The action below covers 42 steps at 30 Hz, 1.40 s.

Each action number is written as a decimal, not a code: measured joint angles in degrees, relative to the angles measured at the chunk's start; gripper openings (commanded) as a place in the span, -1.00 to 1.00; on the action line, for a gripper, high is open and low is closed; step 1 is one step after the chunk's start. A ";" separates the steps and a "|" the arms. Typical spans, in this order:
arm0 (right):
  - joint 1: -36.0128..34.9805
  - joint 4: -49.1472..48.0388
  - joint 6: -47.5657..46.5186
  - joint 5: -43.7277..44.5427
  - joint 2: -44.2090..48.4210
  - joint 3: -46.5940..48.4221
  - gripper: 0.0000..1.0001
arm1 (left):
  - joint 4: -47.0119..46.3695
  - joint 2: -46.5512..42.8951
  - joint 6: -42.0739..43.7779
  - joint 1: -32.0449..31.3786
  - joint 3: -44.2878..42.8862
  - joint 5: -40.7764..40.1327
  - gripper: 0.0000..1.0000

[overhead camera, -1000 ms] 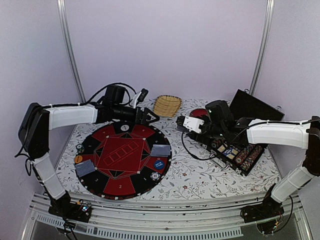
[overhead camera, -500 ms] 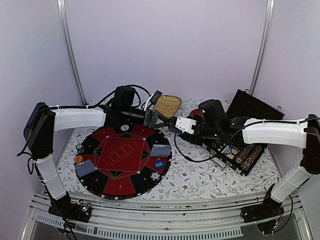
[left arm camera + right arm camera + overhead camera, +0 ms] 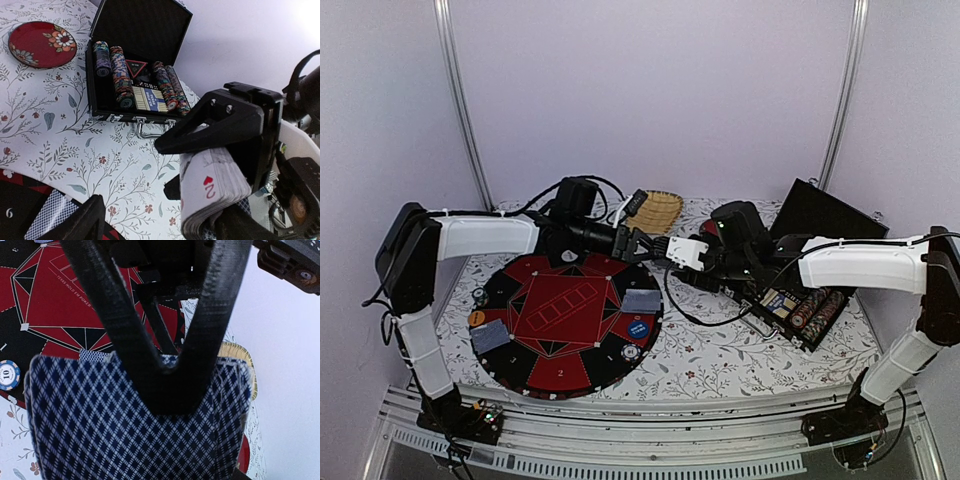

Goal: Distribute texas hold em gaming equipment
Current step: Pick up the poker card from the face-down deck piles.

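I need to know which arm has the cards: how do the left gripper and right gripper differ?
The right gripper is shut on a thick deck of cards; the left gripper holds nothing. The right gripper's jaws are pressed against the deck, while the left gripper's fingers stand wide apart. Both are off the table, tips facing each other, near the far edge of the round mat.

a lab test booth: plain white walls, aluminium rail.
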State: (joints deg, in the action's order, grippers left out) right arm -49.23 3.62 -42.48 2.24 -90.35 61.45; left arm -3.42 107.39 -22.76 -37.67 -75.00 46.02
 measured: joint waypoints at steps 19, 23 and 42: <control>0.00 -0.24 0.00 0.68 -0.07 0.00 -0.04 | 5.62 -2.56 3.39 0.33 -0.66 -2.56 0.02; 0.00 -0.22 -0.02 0.63 -0.07 0.00 -0.04 | 5.75 -3.61 3.30 0.66 0.46 -2.67 0.07; 0.00 -0.24 0.00 0.61 -0.07 -0.02 -0.05 | 1.99 -6.05 0.11 1.49 3.13 4.37 -1.00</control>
State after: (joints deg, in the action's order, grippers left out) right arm -49.23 3.38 -42.48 2.85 -90.41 61.43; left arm -1.43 101.34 -22.65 -36.18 -71.88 50.39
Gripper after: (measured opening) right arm 0.482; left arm 0.007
